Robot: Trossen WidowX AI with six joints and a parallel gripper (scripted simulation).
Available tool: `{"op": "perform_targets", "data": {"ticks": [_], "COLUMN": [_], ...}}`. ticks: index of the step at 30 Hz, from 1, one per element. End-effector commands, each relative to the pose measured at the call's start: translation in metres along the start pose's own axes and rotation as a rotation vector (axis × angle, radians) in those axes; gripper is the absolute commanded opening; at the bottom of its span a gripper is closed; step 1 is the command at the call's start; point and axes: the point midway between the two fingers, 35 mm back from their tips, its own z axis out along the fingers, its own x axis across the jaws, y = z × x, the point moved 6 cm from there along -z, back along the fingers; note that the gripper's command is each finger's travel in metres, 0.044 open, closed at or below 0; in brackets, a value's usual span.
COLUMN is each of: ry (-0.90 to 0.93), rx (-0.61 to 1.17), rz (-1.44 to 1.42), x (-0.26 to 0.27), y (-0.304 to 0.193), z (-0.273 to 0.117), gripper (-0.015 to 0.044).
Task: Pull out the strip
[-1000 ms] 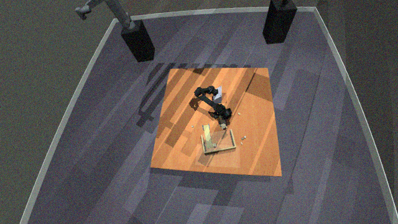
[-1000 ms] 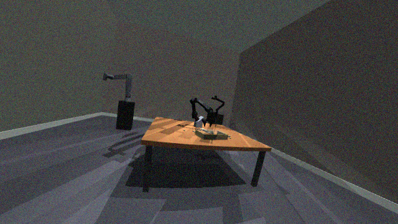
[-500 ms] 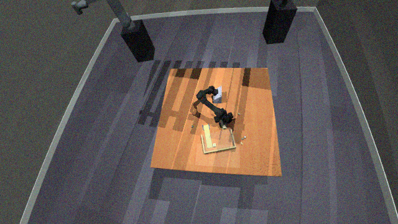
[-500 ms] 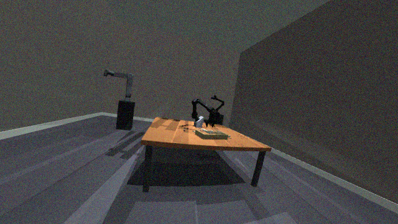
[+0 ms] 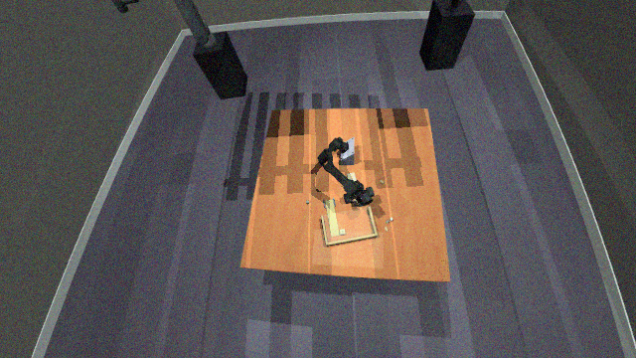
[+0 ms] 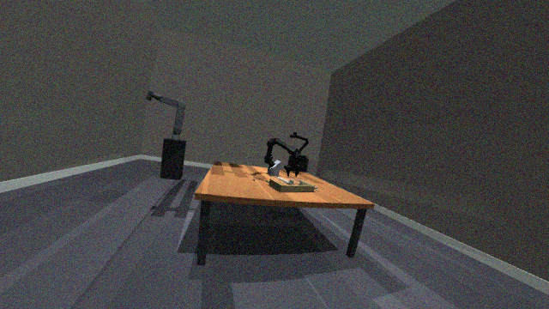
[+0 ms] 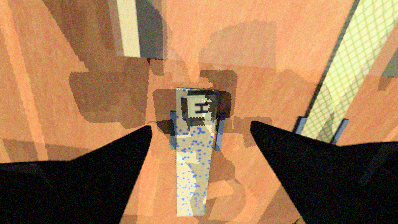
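Observation:
The labelled cube (image 7: 200, 106), marked with a dark H, is at the far end of the blue-speckled pale strip (image 7: 192, 172) in the wrist view. Two blue guides (image 7: 173, 131) (image 7: 219, 133) flank the strip just nearer than the cube. My gripper (image 7: 202, 127) (image 6: 292, 176) is open and empty. Its fingertips are to either side of the strip, and in the exterior view they are above the table. In the top view the arm hides the cube. A second strip, yellow-green with a grid pattern (image 7: 350, 67) (image 5: 332, 219), lies to the right in the wrist view.
A low pale frame (image 5: 350, 242) (image 6: 296, 189) stands on the table (image 5: 412, 239). Inside it a small pale cube (image 5: 342, 232) is beside the gridded strip. More blue guides (image 7: 300, 125) (image 7: 341, 131) flank that strip. A pale wall end (image 7: 128, 27) is at the wrist view's upper left.

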Motion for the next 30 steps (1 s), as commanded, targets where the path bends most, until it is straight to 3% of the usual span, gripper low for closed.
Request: {"op": "perform_targets", "data": {"ticks": [1, 8, 30], "ry": [-0.004, -0.004, -0.005], "rx": [0.002, 0.002, 0.002], "rz": [-0.004, -0.004, -0.004], "x": [-0.001, -0.001, -0.002], "y": [0.007, 0.008, 0.007], "z": [0.001, 0.011, 0.047], "gripper": [0.0414, 0.025, 0.025]}}
